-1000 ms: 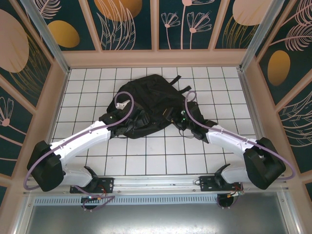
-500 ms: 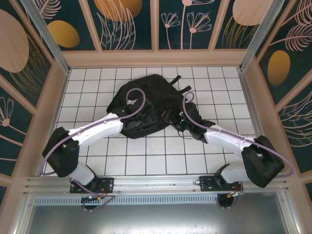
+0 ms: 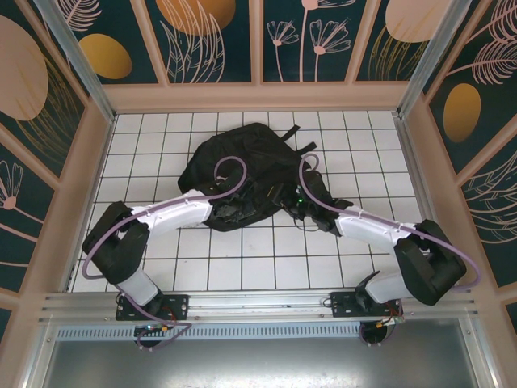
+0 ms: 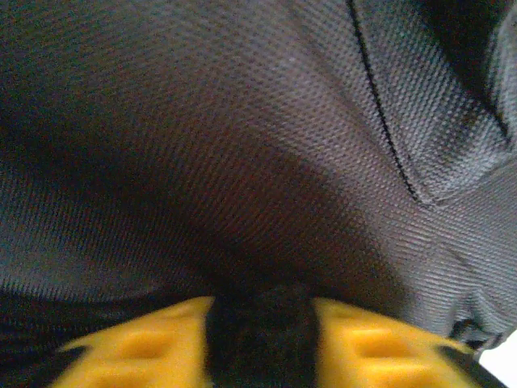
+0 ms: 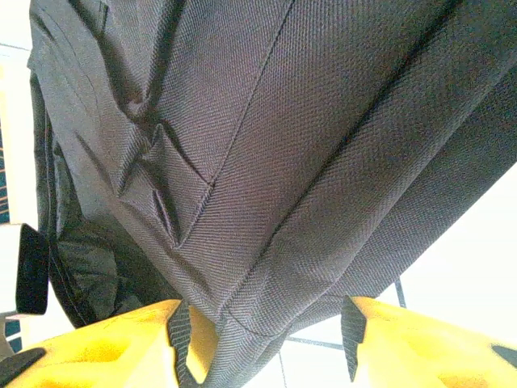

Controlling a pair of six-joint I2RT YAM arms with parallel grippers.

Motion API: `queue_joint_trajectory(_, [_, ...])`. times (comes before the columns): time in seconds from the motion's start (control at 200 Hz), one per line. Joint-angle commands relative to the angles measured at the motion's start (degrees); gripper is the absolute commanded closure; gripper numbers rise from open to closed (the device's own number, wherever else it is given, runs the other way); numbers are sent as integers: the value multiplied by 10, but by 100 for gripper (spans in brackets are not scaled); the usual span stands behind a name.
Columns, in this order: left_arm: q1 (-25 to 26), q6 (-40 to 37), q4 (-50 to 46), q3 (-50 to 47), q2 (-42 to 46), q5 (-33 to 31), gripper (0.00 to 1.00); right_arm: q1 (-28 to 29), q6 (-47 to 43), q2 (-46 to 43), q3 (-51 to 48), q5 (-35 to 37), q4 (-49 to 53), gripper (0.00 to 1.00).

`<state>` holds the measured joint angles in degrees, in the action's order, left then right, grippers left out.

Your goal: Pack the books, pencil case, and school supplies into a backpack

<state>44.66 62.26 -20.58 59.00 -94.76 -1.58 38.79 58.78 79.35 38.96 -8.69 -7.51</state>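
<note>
Black backpack (image 3: 242, 158) cloth lies between the fingers of left end effector (image 4: 260, 323) and right end effector (image 5: 262, 323).

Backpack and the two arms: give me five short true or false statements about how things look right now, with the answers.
1. The backpack is black and lies on the white tiled table. True.
2. The left gripper hangs over bare tiles, away from the backpack. False: it is at the backpack's near edge, with black fabric between its fingers.
3. In the right wrist view, a fold of backpack fabric sits between the yellow fingers of the right gripper. True.
4. The backpack is pushed against the right wall. False: it lies around the middle of the table, toward the far side.
5. Just one arm reaches the backpack. False: both arms do.
</note>
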Motion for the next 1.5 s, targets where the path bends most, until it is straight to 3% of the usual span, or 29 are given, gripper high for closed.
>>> queue_joint_trajectory(0.0, [0, -11, 1, 21, -11, -8, 85, 10, -15, 1, 16, 0, -13, 46])
queue_joint_trajectory(0.065, [0, -19, -10, 36, -5, -20, 100, 11, -22, -2, 16, 5, -4, 46])
queue_joint_trajectory(0.29, [0, -40, -41, 47, 59, -63, 100, 11, -32, -16, 25, 33, 27, 46])
queue_joint_trajectory(0.505, [0, -53, -61, 47, 98, -79, 100, 12, -3, 6, 45, 13, 22, 44])
queue_joint_trajectory(0.806, [0, -41, -40, 27, 120, -54, 100, 33, 74, 42, 53, -35, -31, 39])
queue_joint_trajectory(0.976, [-1, -27, -15, 0, 139, -38, 100, 49, 127, 76, 49, -43, -73, 41])
queue_joint_trajectory(1.076, [0, -23, -10, -8, 148, -35, 100, 50, 128, 102, 63, -38, -83, 51])
queue_joint_trajectory(1.196, [0, -18, -5, -26, 164, -40, 100, 51, 132, 115, 73, -19, -86, 79])
queue_joint_trajectory(1.256, [0, -16, -2, -29, 172, -41, 100, 52, 133, 117, 76, -5, -80, 99])
queue_joint_trajectory(1.491, [0, -27, -17, -75, 223, -106, 100, 46, 115, 115, 73, 35, -43, 100])
